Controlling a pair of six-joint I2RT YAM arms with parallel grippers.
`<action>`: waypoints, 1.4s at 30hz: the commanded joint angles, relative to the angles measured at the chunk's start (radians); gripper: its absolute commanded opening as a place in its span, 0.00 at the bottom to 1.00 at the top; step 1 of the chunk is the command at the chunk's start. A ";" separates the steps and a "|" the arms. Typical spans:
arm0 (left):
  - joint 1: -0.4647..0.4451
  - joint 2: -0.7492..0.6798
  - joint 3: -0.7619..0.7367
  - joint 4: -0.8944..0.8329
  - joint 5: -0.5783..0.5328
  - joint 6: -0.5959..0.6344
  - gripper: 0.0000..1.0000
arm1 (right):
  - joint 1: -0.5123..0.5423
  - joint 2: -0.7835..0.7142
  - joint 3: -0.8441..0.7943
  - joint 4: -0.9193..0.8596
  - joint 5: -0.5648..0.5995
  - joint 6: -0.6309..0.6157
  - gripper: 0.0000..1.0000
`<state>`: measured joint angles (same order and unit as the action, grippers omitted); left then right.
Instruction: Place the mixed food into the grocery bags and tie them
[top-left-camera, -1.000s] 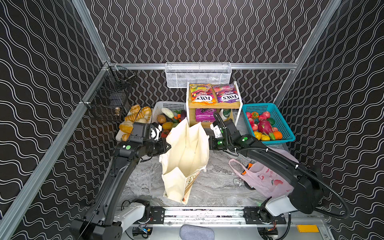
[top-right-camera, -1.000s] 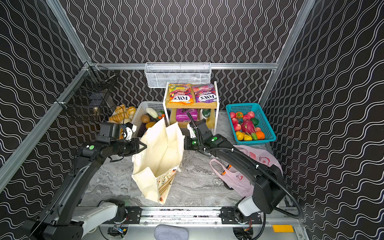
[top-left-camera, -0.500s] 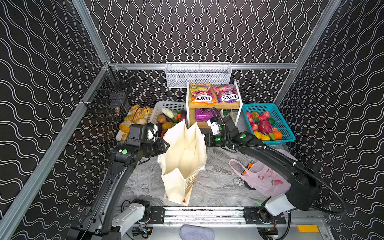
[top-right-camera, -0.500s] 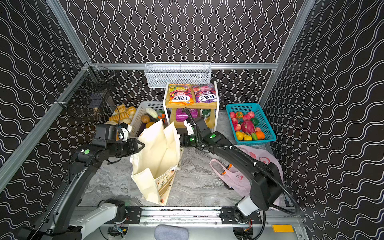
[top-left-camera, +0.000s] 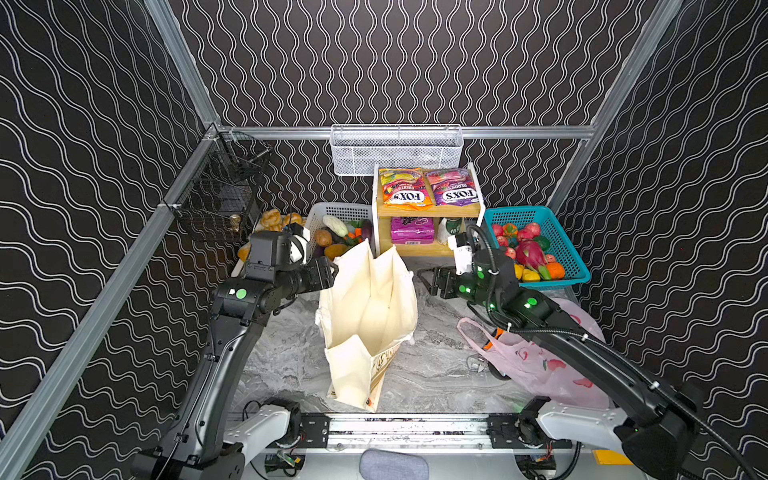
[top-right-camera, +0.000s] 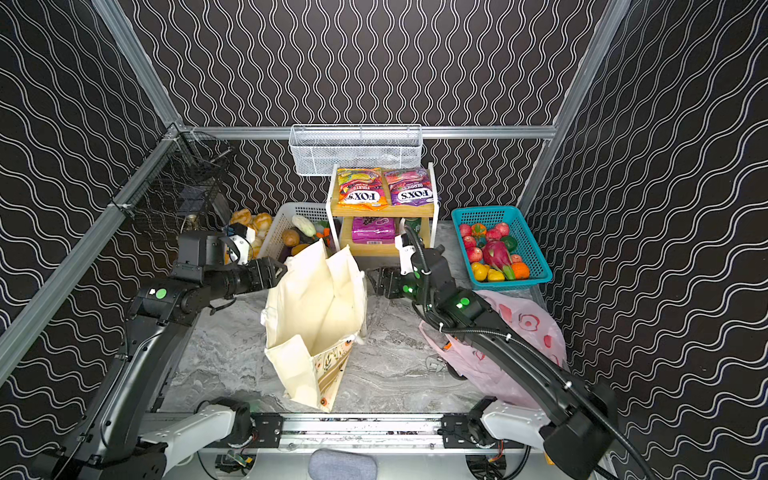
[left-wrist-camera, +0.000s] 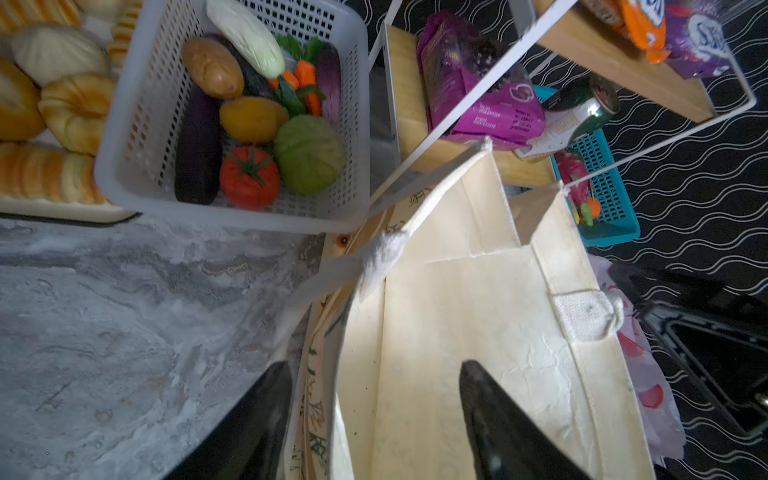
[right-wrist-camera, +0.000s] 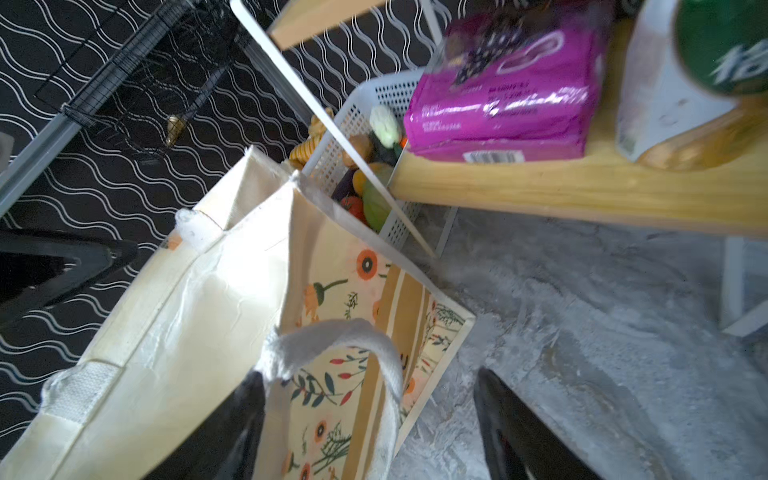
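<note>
Packing is to be started: cream cloth tote bag is stood open; left gripper, nine o'clock, and right gripper, three, are spread wide.

In both top views I read FOX'S on the yellow candy bag, with FRUITS by it, upside down to me. The purple candy bag beside it says FOX'S and BERRIES. My right wrist view shows a barcode on the magenta pouch; its white lettering is too blurred to read. The green can bears white characters, possibly Chinese.
</note>
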<state>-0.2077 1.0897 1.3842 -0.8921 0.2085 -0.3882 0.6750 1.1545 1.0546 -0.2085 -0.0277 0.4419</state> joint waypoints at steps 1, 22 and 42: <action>0.003 0.000 0.027 0.043 -0.061 0.062 0.71 | -0.001 -0.052 -0.040 0.109 0.187 -0.072 0.83; 0.002 -0.119 -0.057 0.251 -0.144 0.135 0.99 | -0.176 -0.111 -0.233 0.234 0.315 -0.054 0.92; 0.002 0.171 -0.067 0.121 0.112 0.136 0.56 | -0.144 0.275 -0.374 1.086 0.259 -0.424 0.58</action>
<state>-0.2077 1.2549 1.3342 -0.7799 0.2657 -0.2409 0.4931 1.3804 0.6838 0.6266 0.0311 0.2150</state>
